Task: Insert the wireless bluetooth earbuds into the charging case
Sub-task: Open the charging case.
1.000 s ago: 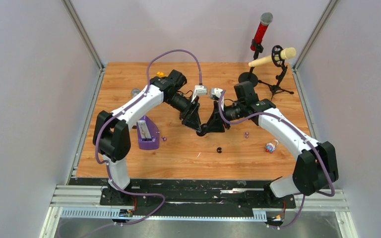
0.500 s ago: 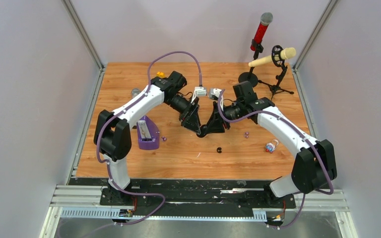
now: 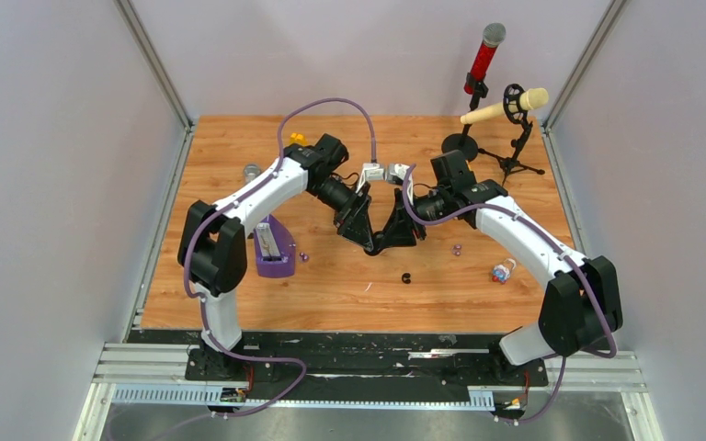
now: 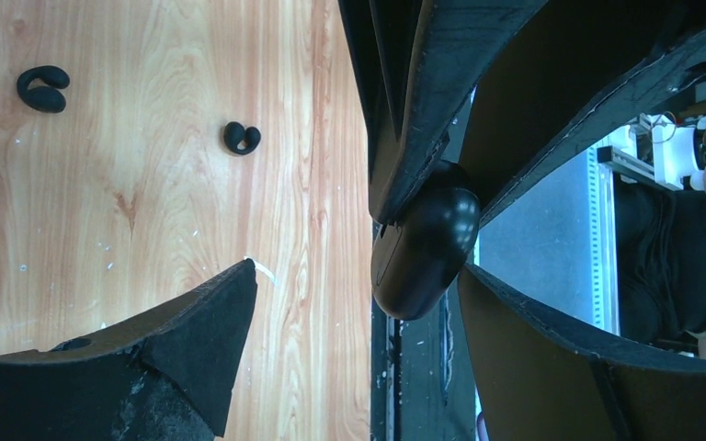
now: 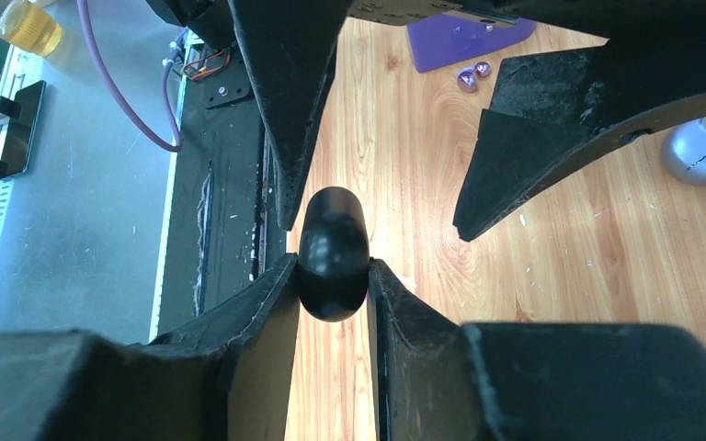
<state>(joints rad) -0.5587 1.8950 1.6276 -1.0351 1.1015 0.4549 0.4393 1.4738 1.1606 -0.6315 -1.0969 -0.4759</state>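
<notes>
Black earbuds (image 4: 44, 87): two lie on the desk, one towards its near edge, not in the case yet
Right tool (image 5: 333, 276): pinching the black charging case (image 5: 333, 234) over the middle of the desk
Left tool (image 3: 364, 234): spread wide beside the case
Change: left tool just opened wider, so it looks free to fetch a bud
</notes>
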